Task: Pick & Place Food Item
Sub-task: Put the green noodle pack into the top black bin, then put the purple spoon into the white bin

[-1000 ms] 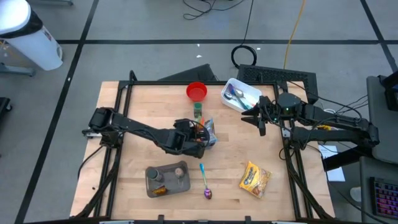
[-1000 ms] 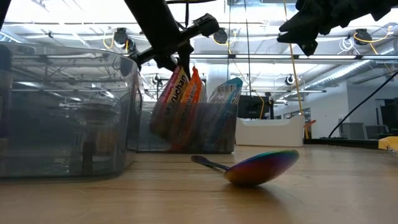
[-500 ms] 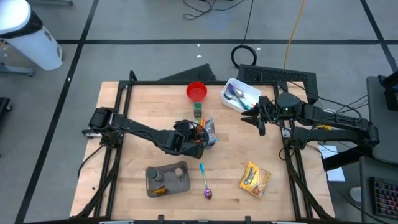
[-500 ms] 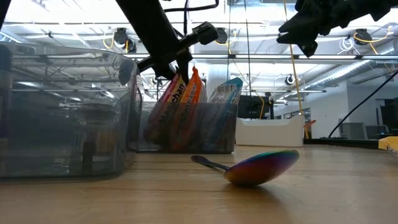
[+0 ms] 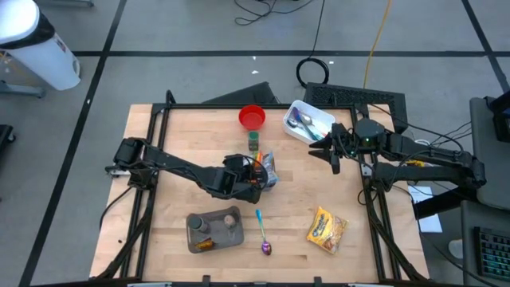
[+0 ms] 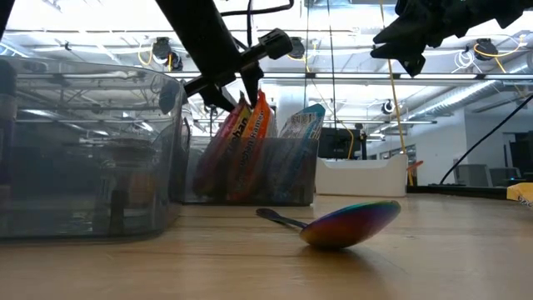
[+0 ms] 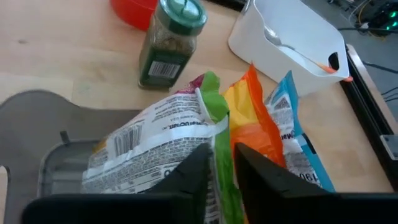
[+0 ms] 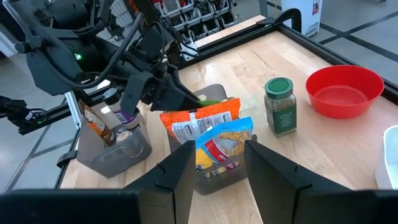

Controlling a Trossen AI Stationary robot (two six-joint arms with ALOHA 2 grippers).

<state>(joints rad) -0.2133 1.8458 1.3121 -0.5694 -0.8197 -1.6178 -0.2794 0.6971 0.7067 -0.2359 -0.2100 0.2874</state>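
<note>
A clear bin (image 5: 269, 174) at the table's middle holds several snack packets standing on end. The white-and-orange packet with a green top edge (image 7: 155, 140) leans against an orange one (image 7: 252, 121), and a blue one (image 7: 291, 121) stands beyond them. My left gripper (image 6: 233, 90) is just above the bin, slightly open, one finger on each side of that packet's top edge (image 7: 214, 112). My right gripper (image 5: 331, 155) hangs open and empty, high over the table's right side. My left gripper's fingers (image 7: 193, 171) slant down from the table's left and stand on either side of the packet's green top edge (image 7: 216, 134). I cannot tell whether they touch it. The packet stands in the bin, tilted against the orange packet.
A green-lidded spice jar (image 5: 253, 141) and a red bowl (image 5: 252, 117) stand beyond the bin. A white tray with cutlery (image 5: 308, 122) is at the far right. Near the front edge are a grey container (image 5: 213, 229), a rainbow spoon (image 5: 263, 237) and a yellow snack bag (image 5: 327, 229).
The packet under my left gripper has sunk deeper into the bin and now stands more upright against the orange packet. My left gripper's fingers, shut on its top edge before, have parted a little.
</note>
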